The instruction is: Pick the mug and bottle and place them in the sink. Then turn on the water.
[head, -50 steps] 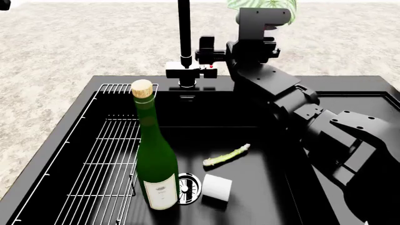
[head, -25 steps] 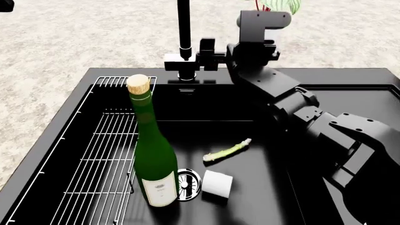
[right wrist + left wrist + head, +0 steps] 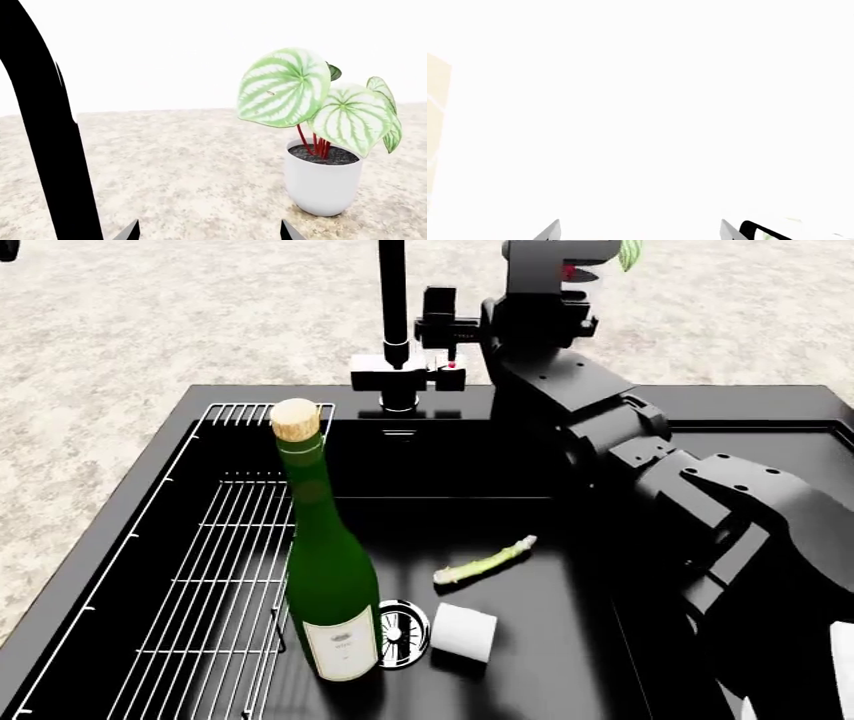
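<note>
- Shift since half a second ago: right gripper [image 3: 441, 328] raised a little and rolled by the faucet [image 3: 391, 300], red mark now showing; bottle [image 3: 327, 573] and mug [image 3: 463, 634] unmoved.
- Right gripper: tips spread apart in the wrist view, nothing between them; contact with the faucet lever probably made, hard to confirm.
- Left gripper [image 3: 639, 231]: tips apart, empty, facing washed-out white.
- Below and nearer than the right gripper: sink [image 3: 521, 495], bottle upright and mug on its side by the drain [image 3: 400, 634], asparagus spear [image 3: 485, 562] between.
- Beyond: speckled countertop [image 3: 200, 170], potted plant [image 3: 323, 145].

right gripper [image 3: 447, 325] shifted at the faucet handle [image 3: 430, 370] – arm raised
</note>
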You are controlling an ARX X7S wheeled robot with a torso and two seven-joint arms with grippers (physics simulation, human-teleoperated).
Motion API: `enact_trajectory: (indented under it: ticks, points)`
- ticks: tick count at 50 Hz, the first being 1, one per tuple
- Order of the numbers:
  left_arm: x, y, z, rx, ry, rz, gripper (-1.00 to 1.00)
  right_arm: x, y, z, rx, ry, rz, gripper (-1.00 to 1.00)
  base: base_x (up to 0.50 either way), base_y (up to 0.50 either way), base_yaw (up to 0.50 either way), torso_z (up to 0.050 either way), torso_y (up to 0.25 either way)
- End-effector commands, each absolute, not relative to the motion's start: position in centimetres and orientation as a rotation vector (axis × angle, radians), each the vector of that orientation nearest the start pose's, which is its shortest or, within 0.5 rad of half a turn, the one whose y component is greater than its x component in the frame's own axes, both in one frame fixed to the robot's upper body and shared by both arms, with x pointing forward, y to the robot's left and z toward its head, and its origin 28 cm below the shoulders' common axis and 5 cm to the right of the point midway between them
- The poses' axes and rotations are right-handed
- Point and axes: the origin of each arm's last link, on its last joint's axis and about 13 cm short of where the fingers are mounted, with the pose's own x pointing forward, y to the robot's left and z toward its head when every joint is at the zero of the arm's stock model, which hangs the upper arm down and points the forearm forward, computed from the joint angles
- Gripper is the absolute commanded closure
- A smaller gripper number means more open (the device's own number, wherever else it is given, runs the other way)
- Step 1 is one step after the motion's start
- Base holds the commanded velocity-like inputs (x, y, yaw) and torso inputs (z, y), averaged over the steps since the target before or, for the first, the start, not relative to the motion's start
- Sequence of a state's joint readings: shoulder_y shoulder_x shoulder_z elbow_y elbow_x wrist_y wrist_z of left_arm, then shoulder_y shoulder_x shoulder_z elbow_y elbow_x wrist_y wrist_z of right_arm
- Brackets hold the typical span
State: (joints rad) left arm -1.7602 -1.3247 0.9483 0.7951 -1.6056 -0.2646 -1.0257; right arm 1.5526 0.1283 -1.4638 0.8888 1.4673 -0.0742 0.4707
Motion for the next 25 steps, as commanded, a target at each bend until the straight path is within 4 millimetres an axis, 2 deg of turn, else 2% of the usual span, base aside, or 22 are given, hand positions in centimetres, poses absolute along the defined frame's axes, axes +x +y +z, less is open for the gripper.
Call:
enact_trajectory:
  ticks: [1, 19, 25]
  points:
    - [15.05, 26.29, 36.58, 0.057, -0.625, 0.037, -1.00, 42.35, -2.30, 27.13, 0.049, -0.112, 0.084, -1.00, 0.00, 0.00, 0.00, 0.000, 0.000]
    - [15.12, 26.33, 36.45, 0.070, -0.621, 0.042, -1.00, 42.51, -2.32, 26.54, 0.045, -0.050, 0.099, -1.00, 0.00, 0.00, 0.00, 0.000, 0.000]
    - [15.08, 26.29, 36.64, 0.039, -0.631, 0.046, -1.00, 42.46, -2.37, 26.62, 0.044, -0.054, 0.095, -1.00, 0.00, 0.00, 0.00, 0.000, -0.202]
